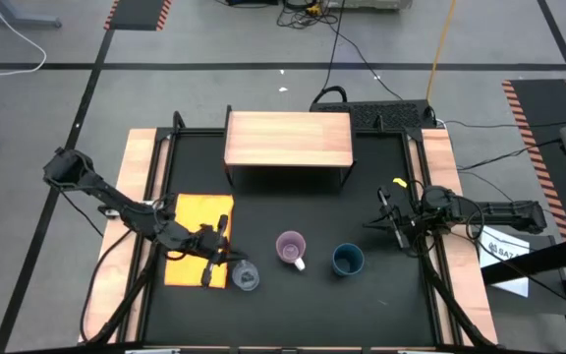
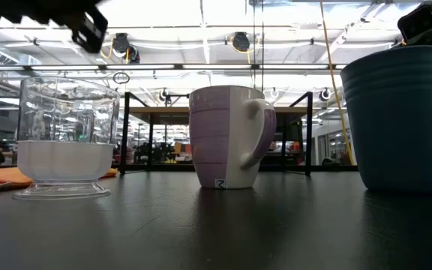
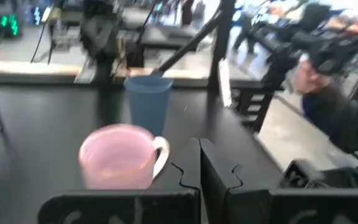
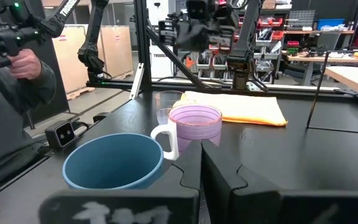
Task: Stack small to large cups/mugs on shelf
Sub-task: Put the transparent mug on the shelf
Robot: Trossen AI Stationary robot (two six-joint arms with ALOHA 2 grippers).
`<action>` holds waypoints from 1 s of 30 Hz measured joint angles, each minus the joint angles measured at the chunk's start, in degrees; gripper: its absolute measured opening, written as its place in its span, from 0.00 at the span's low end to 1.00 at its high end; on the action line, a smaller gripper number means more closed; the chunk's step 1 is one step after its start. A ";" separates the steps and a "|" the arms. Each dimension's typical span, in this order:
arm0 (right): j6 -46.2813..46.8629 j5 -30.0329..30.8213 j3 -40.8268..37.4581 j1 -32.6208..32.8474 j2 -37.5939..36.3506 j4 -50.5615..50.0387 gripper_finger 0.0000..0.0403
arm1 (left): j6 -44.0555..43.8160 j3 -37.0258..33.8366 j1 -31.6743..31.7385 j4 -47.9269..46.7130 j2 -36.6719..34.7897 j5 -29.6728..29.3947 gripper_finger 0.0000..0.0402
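Your left gripper (image 1: 216,258) is hovering over the near edge of the yellow-orange mat (image 1: 197,228), just beside the clear glass cup (image 1: 246,276); its jaws are sitting fully closed and gripping nothing. Your right gripper (image 1: 389,222) is waiting at the table's right side, well apart from the cups, jaws pressed together, also empty.

The three vessels are standing upright in a row along the near part of the black table (image 1: 283,197): glass cup on the left, purple mug (image 1: 291,247) in the middle with its pale handle pointing toward the near edge, teal-blue cup (image 1: 347,260) on the right. None are touching each other. In the low view the glass cup (image 2: 67,135) is looking cloudy white in its lower half, and the mug (image 2: 229,136) and teal-blue cup (image 2: 396,116) are resting flat on the tabletop.

The shelf (image 1: 288,139) is standing at the far middle of the table, its wood top bare, well apart from the cups.

A person's sleeve (image 4: 8,118) is showing beyond the table edge in the right wrist view.
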 joint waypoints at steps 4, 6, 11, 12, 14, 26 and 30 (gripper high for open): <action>0.01 0.00 0.02 0.02 0.00 0.00 0.00 | -2.90 -0.02 1.51 -3.45 -0.02 0.55 0.00; 0.01 0.00 0.02 0.00 0.00 0.00 0.00 | -3.86 -0.02 1.84 -4.98 -0.69 0.54 0.00; 0.01 0.00 0.02 0.02 0.00 0.01 0.00 | -4.91 3.93 2.15 -15.76 -3.65 1.15 0.00; 0.01 0.00 0.01 0.01 0.00 0.00 0.00 | -5.23 5.78 2.13 -19.31 -3.85 1.15 0.00; 0.01 0.00 0.01 0.01 0.00 0.01 0.00 | -5.31 9.66 1.73 -26.58 -3.87 1.15 0.00; 0.10 0.00 0.02 0.02 0.02 -0.02 0.00 | -7.51 19.06 3.49 -46.85 -3.43 2.40 0.00; 0.04 0.00 0.02 0.00 0.02 -0.04 0.00 | -8.77 20.77 4.92 -50.66 -3.43 5.16 0.00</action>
